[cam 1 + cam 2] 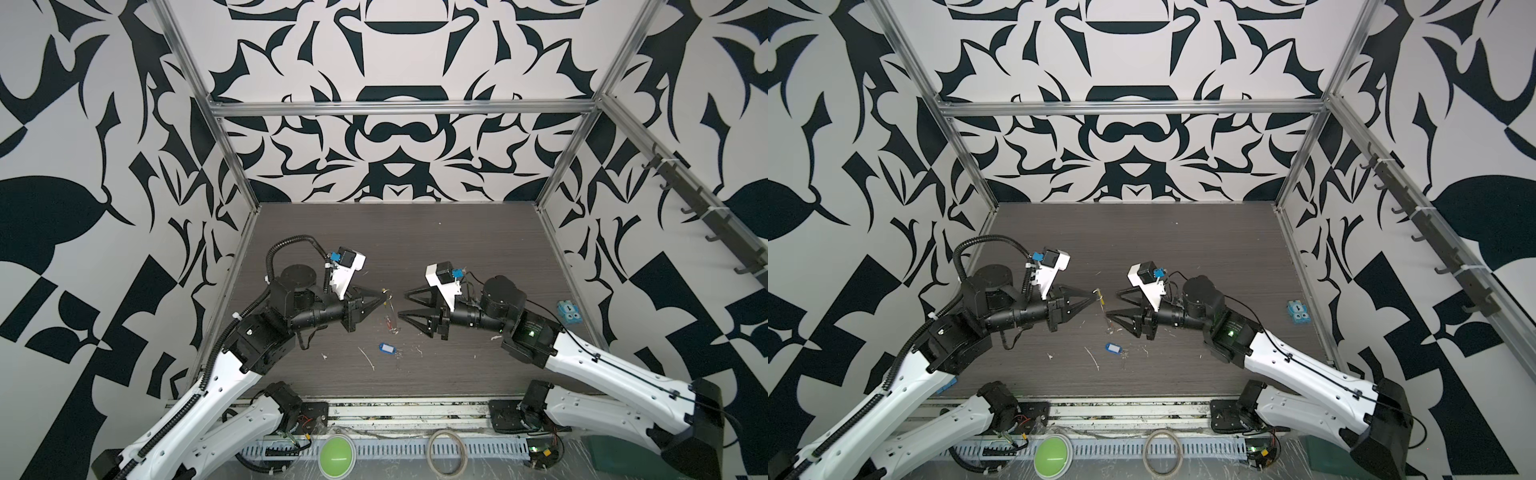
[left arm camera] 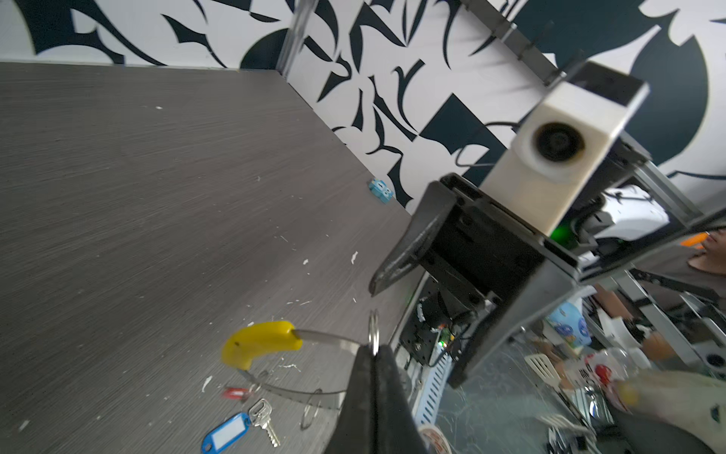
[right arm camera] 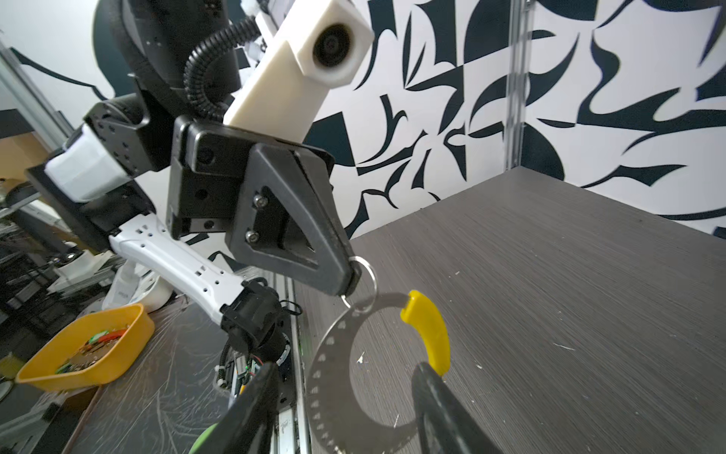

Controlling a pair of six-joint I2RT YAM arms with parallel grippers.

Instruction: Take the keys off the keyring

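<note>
The keyring (image 3: 326, 369), a flat grey metal loop with a yellow sleeve (image 3: 428, 330), hangs in the air over the table's middle (image 1: 388, 300). My left gripper (image 3: 349, 280) is shut on a small silver ring (image 3: 366, 270) threaded on the loop; the same grip shows in the left wrist view (image 2: 373, 349). My right gripper (image 3: 345, 367) is open, its fingers (image 3: 436, 397) astride the loop, one close to the sleeve's end. A red-tagged bunch (image 2: 235, 392) hangs from the loop, and a blue-tagged bunch (image 1: 385, 347) with a silver key (image 2: 265, 416) lies on the table below.
A split ring (image 2: 310, 408) hangs on the loop above white scraps. A blue toy block (image 1: 568, 311) sits at the table's right edge. Off the front edge are a green dome (image 1: 336, 455), a beige hoop (image 1: 446, 451) and a yellow bin (image 3: 86, 346).
</note>
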